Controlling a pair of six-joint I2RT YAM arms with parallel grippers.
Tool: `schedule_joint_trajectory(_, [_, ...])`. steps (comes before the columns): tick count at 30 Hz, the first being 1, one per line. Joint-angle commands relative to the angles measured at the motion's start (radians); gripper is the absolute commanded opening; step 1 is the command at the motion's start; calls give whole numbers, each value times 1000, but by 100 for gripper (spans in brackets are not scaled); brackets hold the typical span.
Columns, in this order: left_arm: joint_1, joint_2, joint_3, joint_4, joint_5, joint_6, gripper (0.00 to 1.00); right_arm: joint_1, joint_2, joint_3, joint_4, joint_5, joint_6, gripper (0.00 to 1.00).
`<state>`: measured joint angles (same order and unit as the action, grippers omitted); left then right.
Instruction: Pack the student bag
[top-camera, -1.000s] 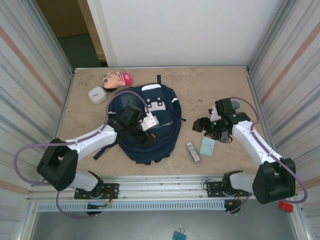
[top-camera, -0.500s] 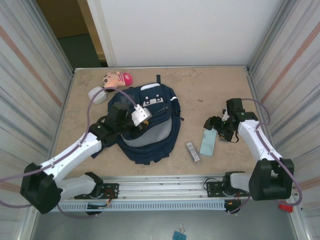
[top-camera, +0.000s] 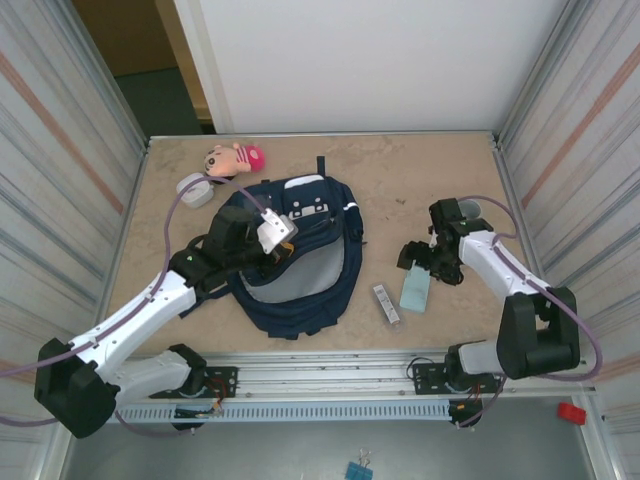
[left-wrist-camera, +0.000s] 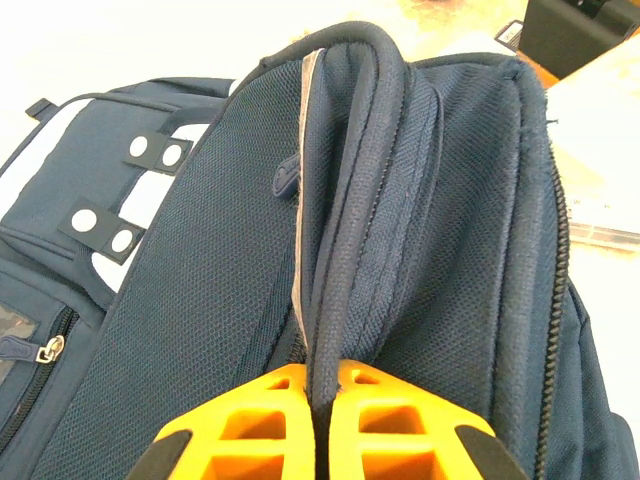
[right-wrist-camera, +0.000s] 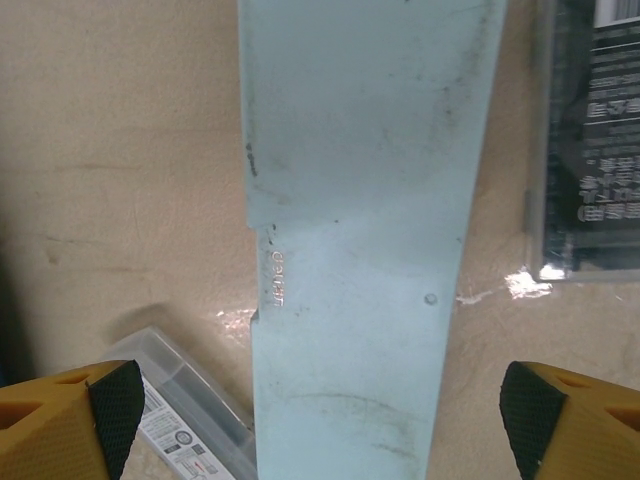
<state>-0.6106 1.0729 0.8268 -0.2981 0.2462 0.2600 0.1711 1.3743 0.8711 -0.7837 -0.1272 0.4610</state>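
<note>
The student bag (top-camera: 318, 270), navy with white patches, lies in the middle of the table with its front part raised, so the grey inside shows. My left gripper (top-camera: 268, 250) is at its left side, shut on the bag's piped edge (left-wrist-camera: 350, 200). That cord-like rim runs up from between the orange fingers (left-wrist-camera: 250, 410). My right gripper (top-camera: 418, 258) is right of the bag, open wide. It hangs over a flat light-blue case (right-wrist-camera: 350, 250) on the table (top-camera: 415, 290), one finger on each side and neither touching it.
A clear plastic box (top-camera: 386, 303) lies between the bag and the blue case, and its corner (right-wrist-camera: 190, 420) is by my right gripper's left finger. A black-labelled pack (right-wrist-camera: 595, 130) lies beyond. A dark-haired doll (top-camera: 235, 158) and a white container (top-camera: 195, 190) sit at the back left.
My left gripper shut on the bag's edge and pulled it up and to the left, exposing the grey inside. My right gripper opened wider and shifted over the blue case.
</note>
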Motion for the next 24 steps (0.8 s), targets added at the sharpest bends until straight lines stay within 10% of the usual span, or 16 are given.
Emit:
schedule_joint_trajectory(1, [-5,-14,45,55,45,-26,1,13,49,-9,7,-5,-22,92])
schedule_joint_trajectory(24, [-3,-15,34,79,53,-22,1,42,266,27,32,90,-29,71])
